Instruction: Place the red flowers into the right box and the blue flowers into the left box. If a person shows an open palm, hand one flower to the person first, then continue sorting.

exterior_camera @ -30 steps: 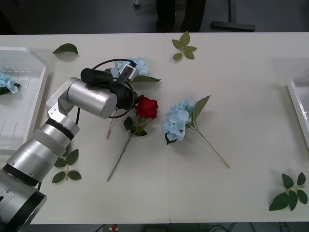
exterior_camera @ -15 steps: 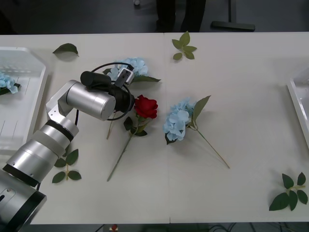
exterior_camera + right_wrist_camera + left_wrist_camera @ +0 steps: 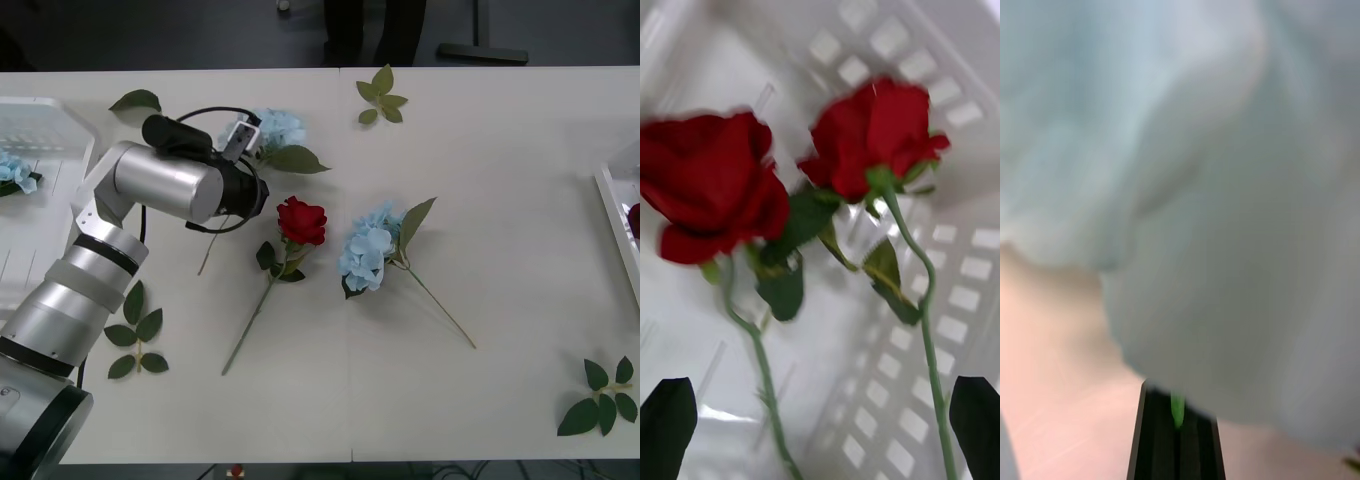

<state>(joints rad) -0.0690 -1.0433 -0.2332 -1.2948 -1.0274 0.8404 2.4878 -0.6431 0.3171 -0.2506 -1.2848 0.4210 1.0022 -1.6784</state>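
Two red flowers lie inside the right box [image 3: 962, 112], a white bin whose walls are cut with rows of small rectangular openings. One rose [image 3: 711, 184] shows a broad, deep-red bloom, slightly blurred; the other rose [image 3: 876, 135] lies just beside it, its bloom nearer the box's slotted wall. Dark green leaves from both cluster between the two blooms. Each thin green stem runs from its bloom toward the right claw [image 3: 820, 427], whose two black fingertips [image 3: 666, 427] stand wide apart, holding nothing.
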